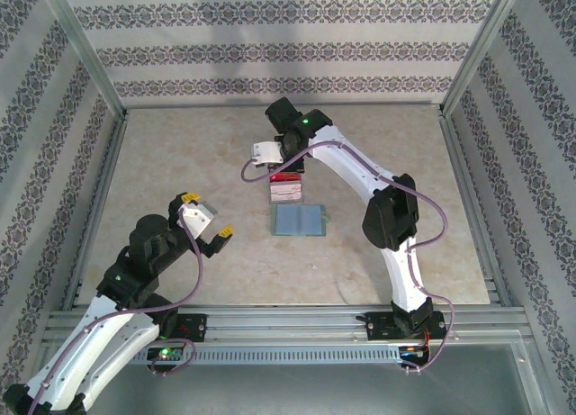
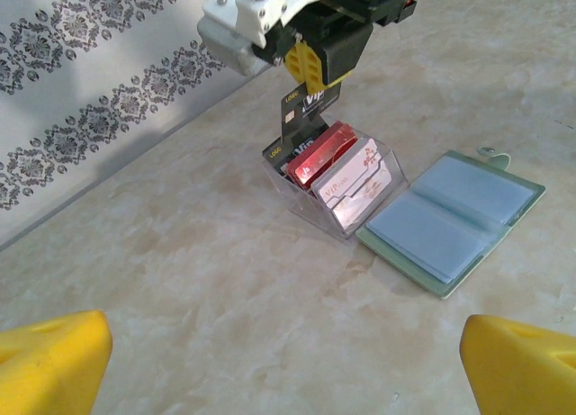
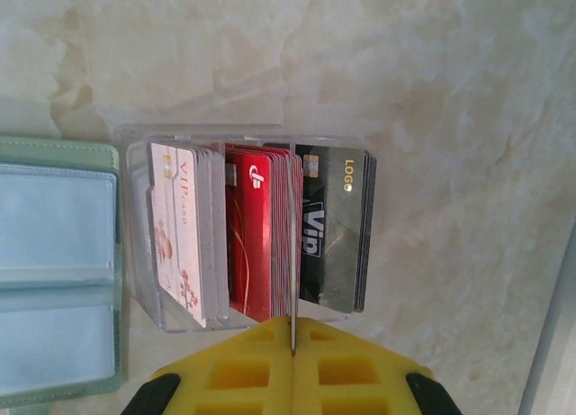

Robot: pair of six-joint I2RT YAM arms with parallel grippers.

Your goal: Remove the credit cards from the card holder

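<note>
Yellow ribbed pads of the right gripper (image 2: 315, 68) are pressed together on the top edge of a dark grey card (image 2: 309, 109) – thin, glossy, printed "VIP" – which hangs upright with its lower edge above a clear plastic tray (image 2: 346, 226) on the marble-patterned table (image 1: 180, 163). Inside the thin-walled rectangular tray, the credit cards (image 3: 261, 235) stand on edge in three packed stacks: pale pinkish-white ones with a floral print nearest the card holder, red ones in the middle and dark grey ones with gold "LOGO" lettering on the far side. Seen edge-on from the right wrist, the gripped card lines up between the red and dark stacks. The card holder (image 2: 450, 221) lies flat and opened out just beside the tray – a soft grey-green wallet with rounded corners, its two panels faced with smooth bluish-grey pockets; whether it touches the tray cannot be told. Toward the near left of the table, well apart from both, the left gripper (image 1: 206, 214) hangs with its blocky yellow fingertips (image 2: 54, 361) spread wide, gripping nothing.
</note>
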